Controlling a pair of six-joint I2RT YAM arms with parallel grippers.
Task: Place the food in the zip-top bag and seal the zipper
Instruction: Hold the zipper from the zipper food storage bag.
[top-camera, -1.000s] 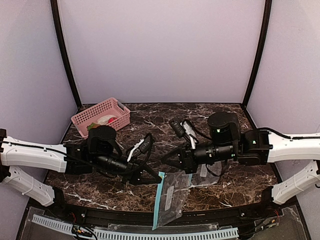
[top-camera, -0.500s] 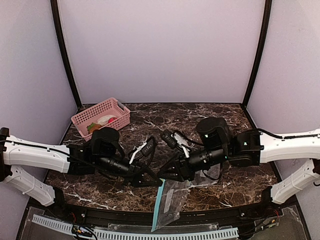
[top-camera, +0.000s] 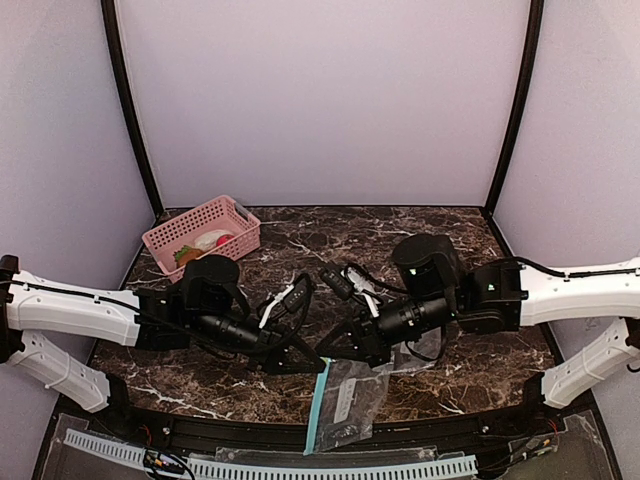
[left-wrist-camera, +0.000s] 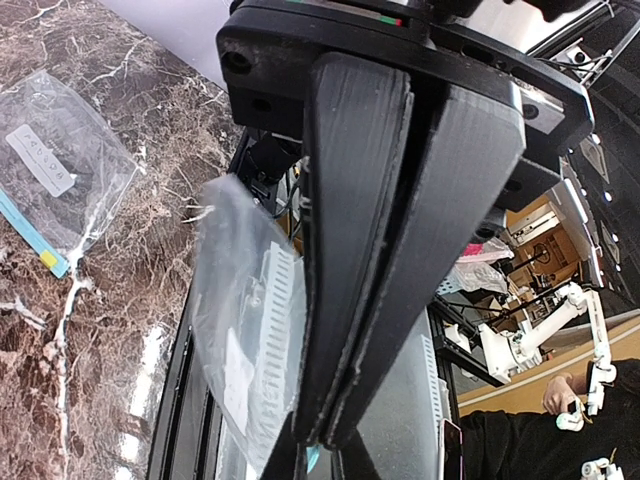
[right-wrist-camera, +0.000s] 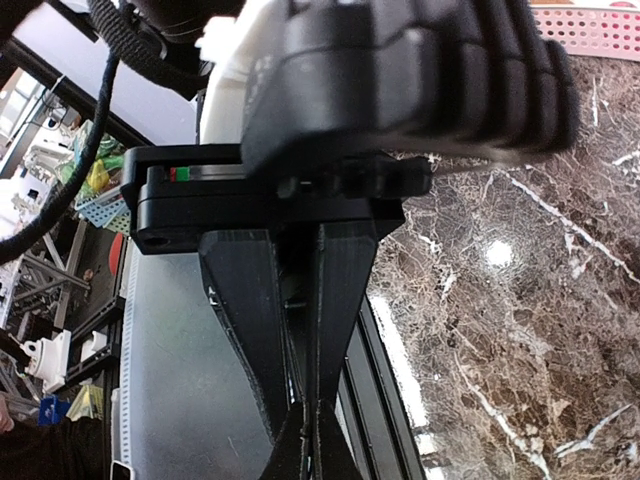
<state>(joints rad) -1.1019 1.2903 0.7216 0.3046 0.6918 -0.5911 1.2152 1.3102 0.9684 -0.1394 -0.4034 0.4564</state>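
Bag (left-wrist-camera: 245, 310) — its edge clamped in left jaws

Both arms stretched inward, low at near centre. Left tool (top-camera: 312, 358) and right tool (top-camera: 332, 349) meet almost tip to tip. Jaws on both pressed flat together, no gap. Elbows out wide, forearms nearly level.

Open passage: bare marble tabletop (top-camera: 430, 225), upper centre to upper right of the top view. Obstacles: pink basket (top-camera: 185, 218) at upper left; left arm (top-camera: 70, 308) and right arm (top-camera: 580, 290) spanning mid-frame, meeting at centre; zip-top bag (top-camera: 345, 400) just below, lower centre
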